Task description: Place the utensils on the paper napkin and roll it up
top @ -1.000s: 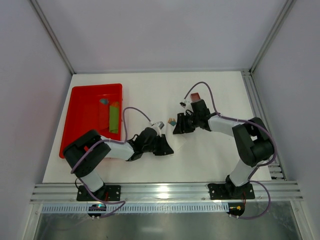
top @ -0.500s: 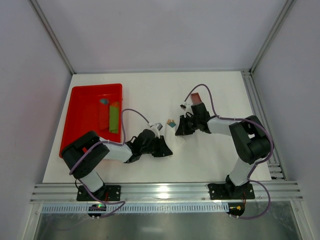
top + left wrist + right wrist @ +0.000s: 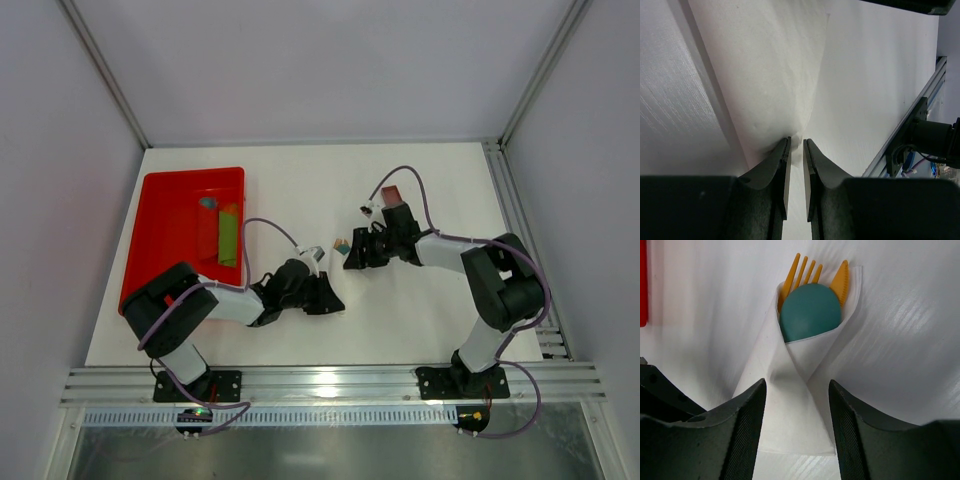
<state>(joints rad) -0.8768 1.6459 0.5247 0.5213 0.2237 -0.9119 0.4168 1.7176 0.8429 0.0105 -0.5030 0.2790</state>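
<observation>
The paper napkin (image 3: 790,405) lies folded into a cone around the utensils: an orange fork (image 3: 795,272), an orange knife (image 3: 842,282) and a teal spoon (image 3: 810,310) stick out of its far end. My right gripper (image 3: 796,385) is open, one finger on each side of the wrapped napkin without pressing it. My left gripper (image 3: 796,141) is shut on a corner of the napkin (image 3: 770,75), which spreads away from its tips. In the top view the utensils' tips (image 3: 342,243) show just left of the right gripper (image 3: 353,256), with the left gripper (image 3: 326,296) below them.
A red tray (image 3: 160,215) at the left holds a green strip (image 3: 229,236) and a small teal item. A reddish-brown bar (image 3: 390,192) lies behind the right wrist. An aluminium rail (image 3: 330,382) runs along the near edge.
The right gripper has stayed beside the utensils' tips, and the loose napkin flap beneath it no longer shows. The left arm has barely moved.
</observation>
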